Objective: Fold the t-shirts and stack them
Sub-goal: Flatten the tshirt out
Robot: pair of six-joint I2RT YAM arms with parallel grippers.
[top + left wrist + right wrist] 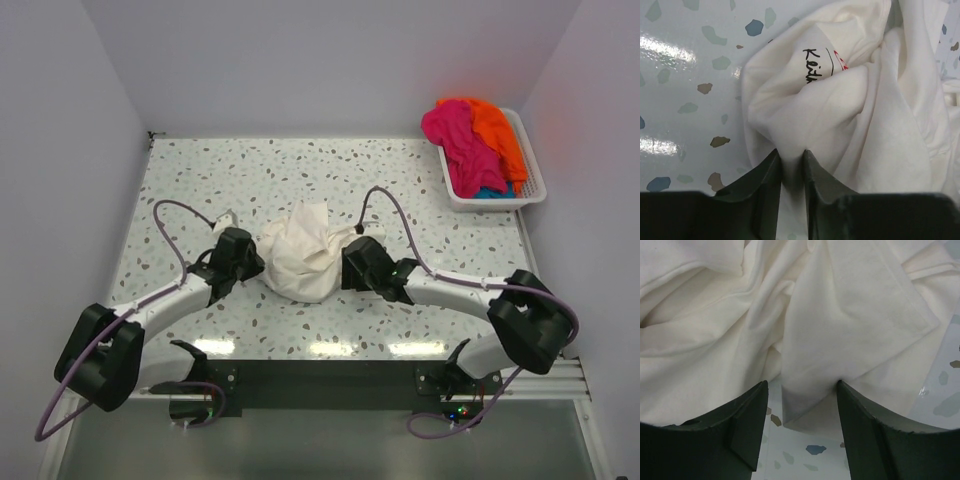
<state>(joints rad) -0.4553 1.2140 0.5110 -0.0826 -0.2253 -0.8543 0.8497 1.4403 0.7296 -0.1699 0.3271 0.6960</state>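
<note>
At the shirt's left side, the left gripper [791,159] is closing on a fold of the cream t-shirt [304,256], which sits bunched in a heap on the speckled table [300,170] between the two arms. The right gripper [801,390] is spread wide, with a corner of the same shirt hanging between its fingers but not pinched. There's black handwriting [812,65] on the cloth (looks like "Kei", the rest is tucked into a crease) next to a bit of red print [840,60]. Far back right, the white slatted basket [457,196] holds a pink t-shirt [455,140], an orange t-shirt [497,130] and a sliver of teal t-shirt [495,192].
</note>
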